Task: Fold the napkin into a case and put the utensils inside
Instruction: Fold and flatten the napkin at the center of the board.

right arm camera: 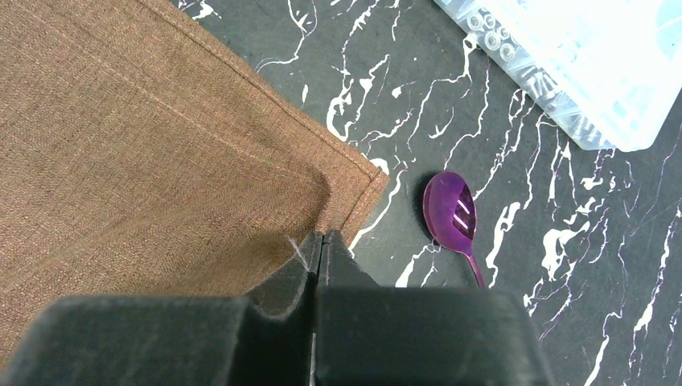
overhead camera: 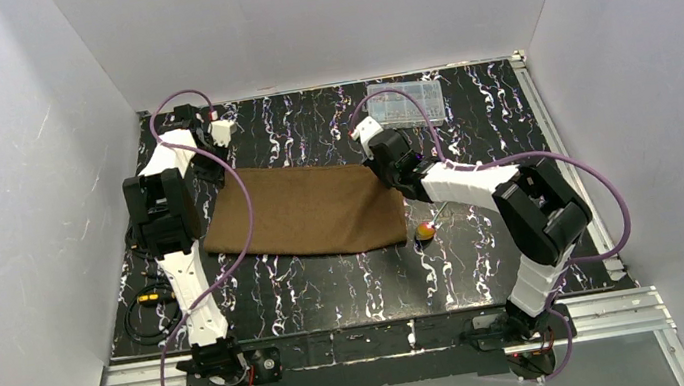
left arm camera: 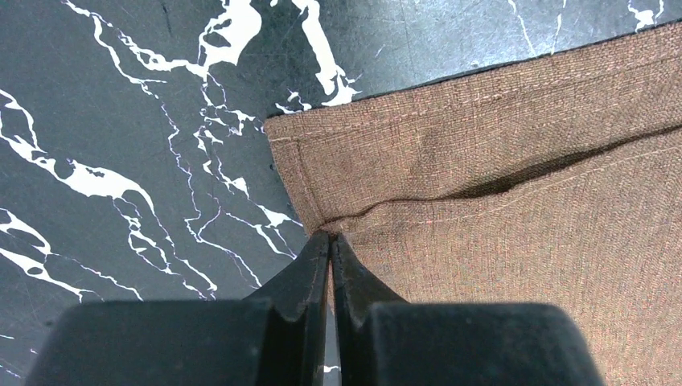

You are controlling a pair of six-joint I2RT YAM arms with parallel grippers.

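**A:** Top view, quick. Where are the grippers?

**B:** Left gripper is at the far-left corner of the napkin, and right gripper is at its far-right corner. The cloth's long axis runs from one gripper to the other, and the rest spreads back toward the bases. The jaws are too small to read here.

**A:** Counts?

**B:** One napkin. One clear compartment box beyond the right gripper. One gold-orange-headed utensil on the base side of the right gripper, just off the cloth's right edge. The purple one can't be made out from up here.

**A:** Left wrist?

**B:** The left gripper has its jaws pressed together, pinching the napkin edge at the tips. The cloth lies ahead and to the right of it, with bare marbled table to the left. A second hemmed edge runs off from the tips, so the cloth looks doubled. No utensils in this view.

**A:** Right wrist?

**B:** The right gripper is also clamped, nipping the napkin corner, and the cloth puckers at the tips. The cloth lies ahead and to the left. One purple spoon is just right of the tips and clear of the cloth, with its bowl pointing away. The box is ahead and to the right.

**A:** What does the next move hinge on?

**B:** My guess is finishing the fold across the short axis, with both upper-layer corners pulled away from the bases together. Both utensils lie on the right gripper's side, so the right arm is nearer to them.
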